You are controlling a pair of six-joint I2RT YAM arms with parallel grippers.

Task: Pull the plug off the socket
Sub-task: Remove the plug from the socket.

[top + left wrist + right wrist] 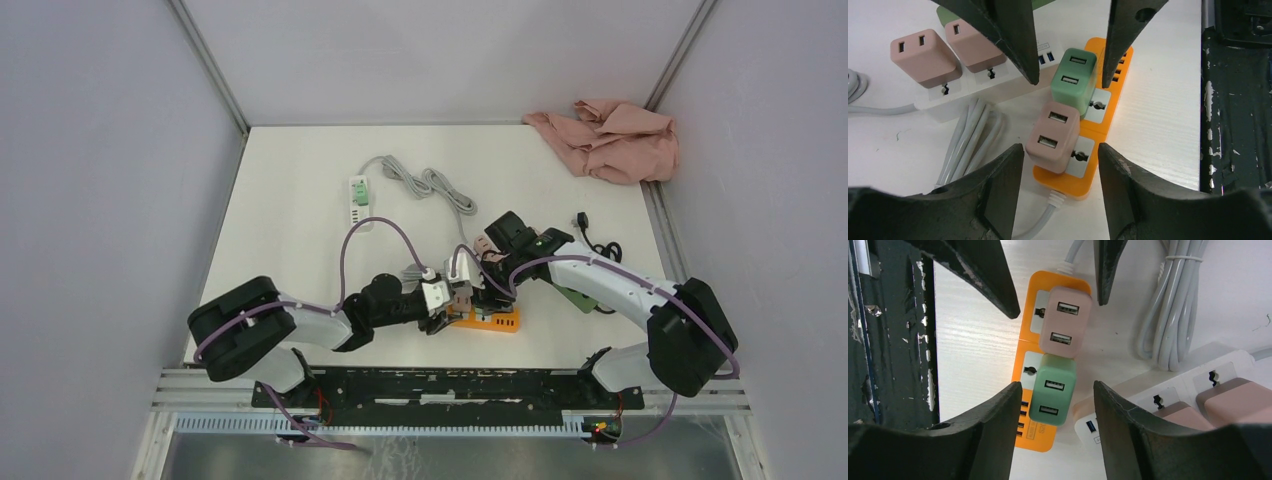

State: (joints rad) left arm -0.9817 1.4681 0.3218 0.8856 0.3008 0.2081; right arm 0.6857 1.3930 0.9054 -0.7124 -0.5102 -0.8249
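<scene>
**Item 1, orange power strip** (497,322): lying flat on the bench (300,180) close to the near edge; serving as the reference for every entry below.

**Item 2, pink plug** (1054,136): sitting seated in the strip's socket nearest the cord end, its two USB ports facing up.

**Item 3, green plug** (1075,80): sitting seated in the next socket along, butting against the pink plug, between it and the strip's own row of USB ports.

**Item 4, left claw** (1060,147): hanging over the strip's cord end, standing partly open with one finger on each side of the pink plug. A gap is showing on the near-edge side, so it is gripping nothing. Whether the other finger is brushing the plug is hard to judge from this angle.

**Item 5, right claw** (1057,385): hanging over the strip's USB end, standing partly open. Its fingers are flanking the green plug with a gap showing on both sides, and it is holding nothing.

**Item 6, white power strip** (938,105): lying just beside the orange strip on its far side, carrying two pink adapters (923,57).

**Item 7, grey cable bundle** (968,135): lying near the orange strip's cord end, against the white strip.

**Item 8, pink cloth** (610,138): lying crumpled well apart from the orange strip, in the bench's far right corner.
</scene>
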